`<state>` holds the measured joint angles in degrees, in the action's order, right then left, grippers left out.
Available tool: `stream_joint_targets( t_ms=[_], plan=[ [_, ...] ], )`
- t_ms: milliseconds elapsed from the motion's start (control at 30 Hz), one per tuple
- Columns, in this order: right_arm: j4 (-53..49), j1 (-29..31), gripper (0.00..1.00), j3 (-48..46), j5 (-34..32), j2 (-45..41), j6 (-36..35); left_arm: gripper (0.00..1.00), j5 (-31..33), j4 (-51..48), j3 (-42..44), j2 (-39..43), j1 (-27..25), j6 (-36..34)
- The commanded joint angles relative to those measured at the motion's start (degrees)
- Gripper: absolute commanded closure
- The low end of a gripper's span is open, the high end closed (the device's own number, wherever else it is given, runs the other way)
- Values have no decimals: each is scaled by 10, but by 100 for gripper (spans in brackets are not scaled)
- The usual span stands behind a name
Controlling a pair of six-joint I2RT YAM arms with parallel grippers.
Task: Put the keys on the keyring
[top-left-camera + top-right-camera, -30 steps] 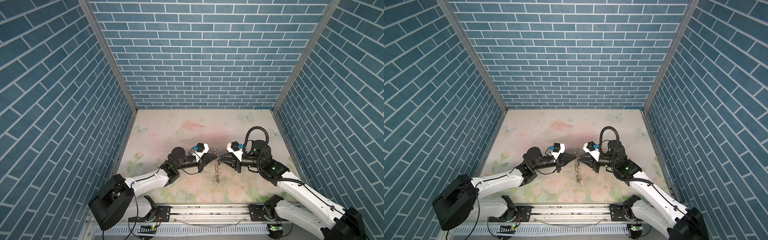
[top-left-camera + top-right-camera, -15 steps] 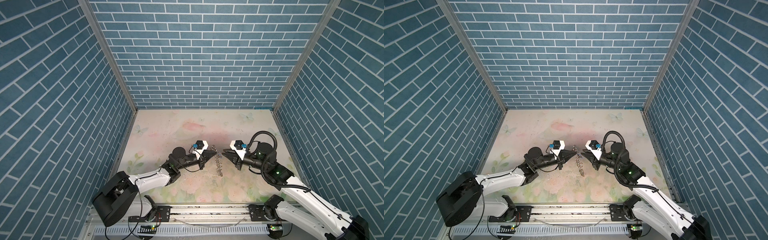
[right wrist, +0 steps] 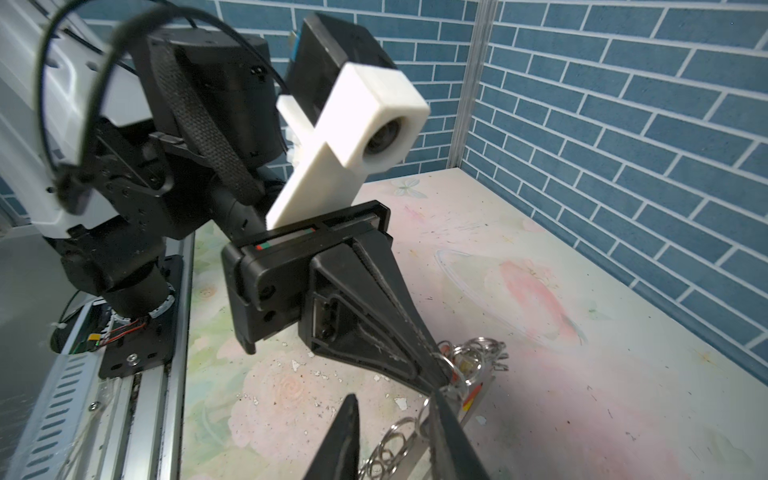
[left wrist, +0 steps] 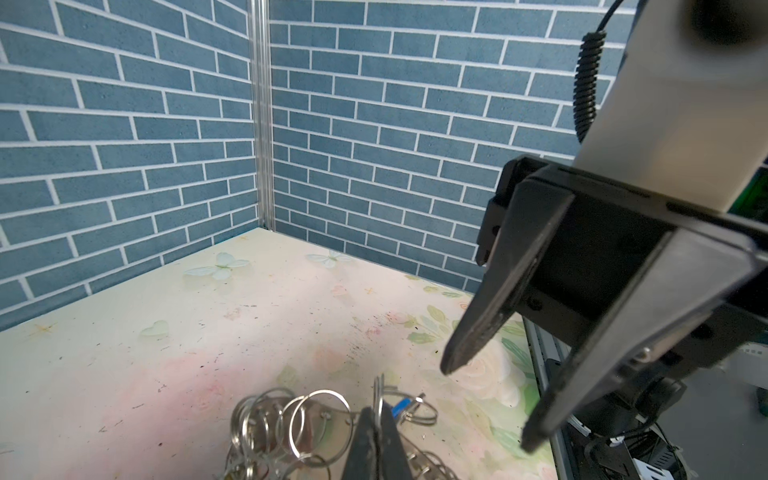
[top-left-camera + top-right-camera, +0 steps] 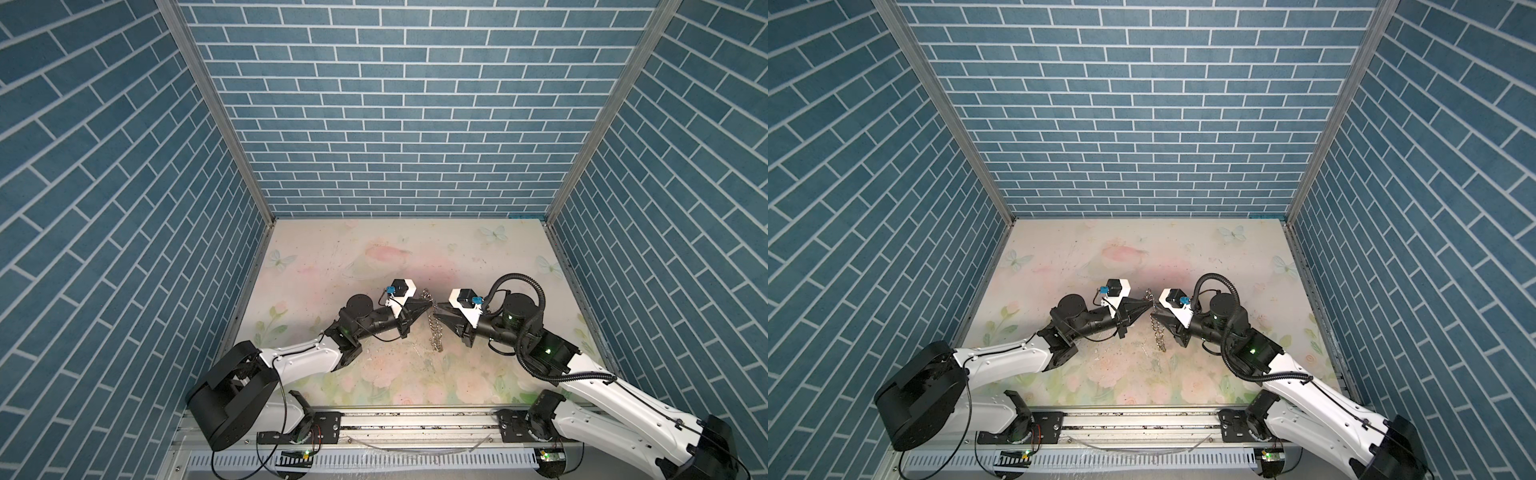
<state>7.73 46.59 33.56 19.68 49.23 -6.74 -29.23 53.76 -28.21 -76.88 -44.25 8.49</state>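
The keyring [image 5: 434,336] shows as a string of silver split rings hanging over the middle of the table in both top views [image 5: 1158,337]. My left gripper [image 4: 376,419] is shut on one split ring at the top of the string, and its tip [image 3: 438,380] shows in the right wrist view. More rings [image 4: 291,419] bunch beside it. Of the keys, a blue tag [image 4: 400,405] and a red-orange tag [image 3: 471,401] show among the rings. My right gripper [image 3: 395,415] stands part open just short of the string, its fingers not touching the rings.
Blue brick walls close in the flowered table [image 5: 374,257] on three sides. A metal rail [image 5: 395,424] with both arm bases runs along the front edge. The two grippers [image 5: 428,305] [image 5: 441,311] are nearly tip to tip at mid-table.
The right gripper backed away from the string half a second ago, then came in again and now stands wider open. The left gripper has stayed shut on the ring, shifting only slightly.
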Motion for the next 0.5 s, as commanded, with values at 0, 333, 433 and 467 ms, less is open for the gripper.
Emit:
stream_joint_targets(
  t_ms=[0, 333, 433, 467],
  plan=[
    [32, 8, 71, -11, -58, 16, -18, 100, 9, 27, -14, 2, -4, 10],
    [35, 18, 76, -2, -107, 47, -25, 100, 13, 24, -17, 1, -5, 11],
    [33, 19, 82, -3, -108, 42, -25, 100, 16, 22, -18, -1, -5, 11],
    [31, 19, 84, -3, -106, 41, -25, 100, 17, 22, -18, -2, -5, 12]
  ],
)
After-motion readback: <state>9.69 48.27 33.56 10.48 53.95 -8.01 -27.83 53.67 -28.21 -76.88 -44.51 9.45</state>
